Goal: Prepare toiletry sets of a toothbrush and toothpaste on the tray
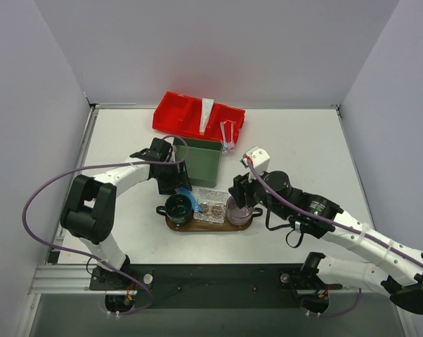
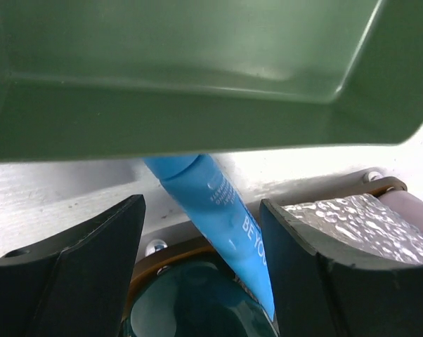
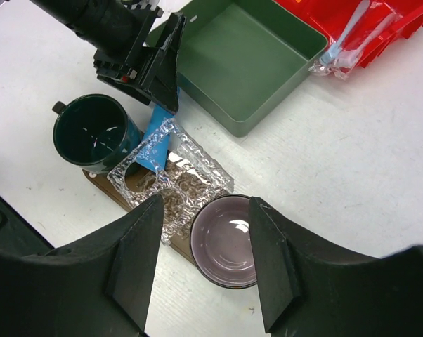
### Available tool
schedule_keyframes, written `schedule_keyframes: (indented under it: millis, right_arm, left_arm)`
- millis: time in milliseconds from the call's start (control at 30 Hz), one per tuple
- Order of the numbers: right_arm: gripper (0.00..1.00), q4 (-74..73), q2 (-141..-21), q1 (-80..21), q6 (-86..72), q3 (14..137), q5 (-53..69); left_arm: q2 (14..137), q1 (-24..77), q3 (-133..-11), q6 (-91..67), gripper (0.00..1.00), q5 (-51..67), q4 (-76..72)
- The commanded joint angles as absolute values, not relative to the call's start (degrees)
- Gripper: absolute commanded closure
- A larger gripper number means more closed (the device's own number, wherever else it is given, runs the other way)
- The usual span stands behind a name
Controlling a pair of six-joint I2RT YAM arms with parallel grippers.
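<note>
The blue tube (image 2: 218, 203) leans between my left gripper's (image 2: 203, 210) open fingers, close to the right one, running from the green box's foot to above the dark green mug (image 2: 190, 302). It also shows in the top view (image 1: 186, 194) and the right wrist view (image 3: 157, 139), with its end on the clear glass holder (image 3: 173, 172). The brown tray (image 1: 197, 226) carries both mugs and the holder. My right gripper (image 3: 206, 203) is open above the purple mug (image 3: 229, 242). The white tube (image 1: 206, 112) and the toothbrushes (image 1: 228, 133) lie in the red bin (image 1: 176, 116).
The green box (image 1: 201, 161) stands just behind the tray, touching the left gripper (image 1: 176, 179). The red bin sits behind it near the back wall. Bare table lies left and right of the tray. My right gripper (image 1: 243, 200) hangs over the tray's right end.
</note>
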State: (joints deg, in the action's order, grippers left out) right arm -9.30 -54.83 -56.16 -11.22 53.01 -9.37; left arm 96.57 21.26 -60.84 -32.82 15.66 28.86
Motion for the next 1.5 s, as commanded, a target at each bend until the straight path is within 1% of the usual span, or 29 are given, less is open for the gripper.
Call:
schedule_keyframes:
  millis: [0,167,367,500,567,633,733,833,867,933,1000,1067,1100,1200,1333,1467]
  right_arm:
    - [0.53,-8.79,-52.65,-55.20,-12.30,51.60,-9.40]
    - [0.53,-8.79,-52.21,-54.58,-12.57,50.71,-9.32]
    - [0.53,-8.79,-52.12,-54.14,-12.57,50.19,-9.40]
    - [0.53,-8.79,-51.86,-54.14,-12.74,49.92,-9.58]
    - [0.53,-8.79,-51.59,-54.14,-12.75,49.66,-9.75]
    - [0.53,-8.88,-51.68,-53.97,-12.92,49.57,-9.84]
    - [0.53,-8.88,-51.94,-53.96,-13.18,49.57,-9.84]
    - [0.53,-8.96,-52.12,-53.96,-13.53,49.66,-9.76]
    - [0.53,-9.05,-52.21,-53.96,-13.80,49.66,-9.67]
    - [0.53,-9.14,-52.29,-53.88,-14.15,49.66,-9.58]
    - [0.54,-9.40,-52.29,-53.88,-14.24,49.83,-9.58]
    - [0.54,-9.67,-52.12,-53.96,-14.33,49.92,-9.67]
    - [0.54,-10.10,-52.21,-53.88,-14.59,50.01,-9.67]
    - [0.55,-10.63,-52.56,-54.05,-15.90,50.27,-9.93]
    - [0.57,-10.81,-55.01,-54.93,-18.71,51.41,-9.75]
    - [0.59,-10.81,-59.84,-58.61,-20.48,53.95,-12.47]
  left_arm:
    - [98.87,21.80,-62.49,-34.37,0.23,17.49,25.23]
    - [101.51,22.41,-63.98,-34.19,0.25,17.84,25.49]
    - [102.83,22.15,-63.90,-35.77,0.45,18.98,24.87]
    - [101.69,21.53,-63.46,-37.26,0.55,19.16,24.00]
    - [100.46,21.27,-63.02,-38.14,0.62,19.77,23.64]
    - [99.32,21.09,-62.76,-39.02,0.66,20.47,23.12]
    - [97.92,20.92,-62.40,-39.98,0.69,22.14,22.50]
    - [96.33,20.74,-62.23,-41.04,0.77,24.16,21.54]
    - [95.98,20.66,-62.23,-41.31,0.81,24.52,21.27]
    - [94.58,20.57,-63.10,-41.75,0.83,24.87,21.09]
    - [93.09,20.39,-63.89,-41.57,0.90,24.18,21.79]
    - [92.03,20.30,-65.56,-41.14,0.92,22.95,23.10]
    - [91.06,20.30,-66.26,-40.18,0.95,21.46,23.90]
    - [89.39,20.21,-69.16,-37.19,1.00,18.90,27.76]
    - [86.58,20.21,-71.89,-33.14,1.00,12.33,31.81]
    - [82.45,20.21,-72.51,-30.15,1.00,8.36,32.52]
